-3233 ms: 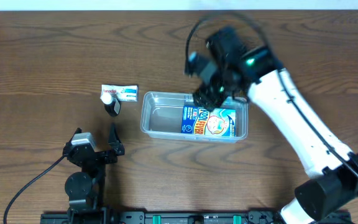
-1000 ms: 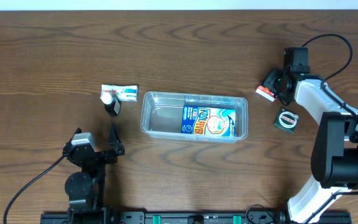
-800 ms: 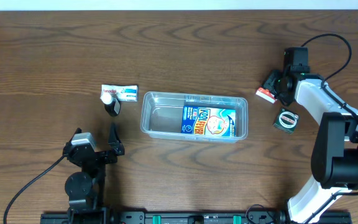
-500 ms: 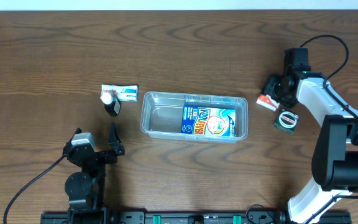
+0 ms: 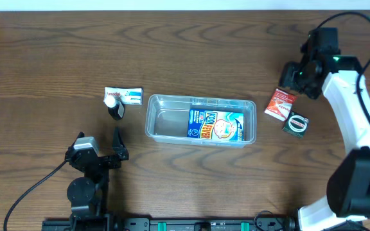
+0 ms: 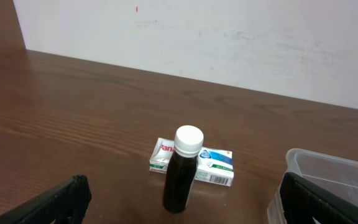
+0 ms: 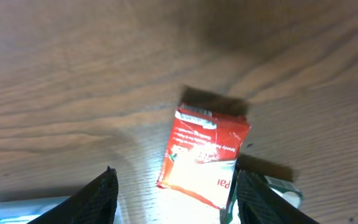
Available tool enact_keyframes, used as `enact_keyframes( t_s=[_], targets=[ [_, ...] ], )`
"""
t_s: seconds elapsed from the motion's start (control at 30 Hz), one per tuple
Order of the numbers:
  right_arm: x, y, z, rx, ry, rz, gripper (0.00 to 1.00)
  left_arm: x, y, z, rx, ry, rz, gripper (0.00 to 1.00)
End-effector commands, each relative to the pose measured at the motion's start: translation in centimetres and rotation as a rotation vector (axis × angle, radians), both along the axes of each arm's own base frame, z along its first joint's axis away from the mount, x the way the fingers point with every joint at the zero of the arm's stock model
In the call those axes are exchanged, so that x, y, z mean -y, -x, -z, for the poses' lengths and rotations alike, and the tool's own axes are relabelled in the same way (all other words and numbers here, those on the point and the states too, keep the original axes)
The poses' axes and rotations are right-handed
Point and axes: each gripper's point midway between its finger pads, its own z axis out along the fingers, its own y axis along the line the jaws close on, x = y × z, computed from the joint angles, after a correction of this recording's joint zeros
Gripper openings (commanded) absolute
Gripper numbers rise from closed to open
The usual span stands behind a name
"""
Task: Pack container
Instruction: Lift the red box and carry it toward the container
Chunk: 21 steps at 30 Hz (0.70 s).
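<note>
The clear plastic container (image 5: 201, 119) sits mid-table with a blue printed box (image 5: 216, 124) lying in its right half. A red packet (image 5: 280, 104) lies flat on the table right of it, also in the right wrist view (image 7: 205, 154). My right gripper (image 5: 299, 76) is open and empty, raised above and behind the packet; its fingers (image 7: 98, 198) straddle the packet from above. My left gripper (image 5: 111, 152) is open and empty at the front left. A dark bottle with a white cap (image 6: 180, 178) stands ahead of it, with a white medicine box (image 6: 194, 164) behind.
A small dark green box with a white ring on it lies just right of the red packet, its edge showing in the right wrist view (image 7: 278, 194). The container's corner (image 6: 328, 180) shows at the right of the left wrist view. A pale wall backs the table.
My right gripper let the red packet go flat on the table beside the green box, then rose and drew back. The left arm has not moved.
</note>
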Motion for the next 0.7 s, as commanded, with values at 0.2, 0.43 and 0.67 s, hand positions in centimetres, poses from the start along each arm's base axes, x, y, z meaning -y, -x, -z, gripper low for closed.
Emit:
enact_keyframes(
  t_s=[0.2,0.43,0.67],
  targets=[
    [-0.1,0.8,1.0,-0.042,-0.041,0.100,0.87,-0.3,0.1,1.7,-0.052,0.000,-0.014,0.98],
    [0.2,1.0,3.1,-0.104,-0.024,0.111,0.88,-0.3,0.1,1.7,-0.052,0.000,-0.014,0.98],
    [0.2,1.0,5.9,-0.166,-0.013,0.095,0.88,-0.3,0.1,1.7,-0.052,0.000,-0.014,0.98]
  ],
)
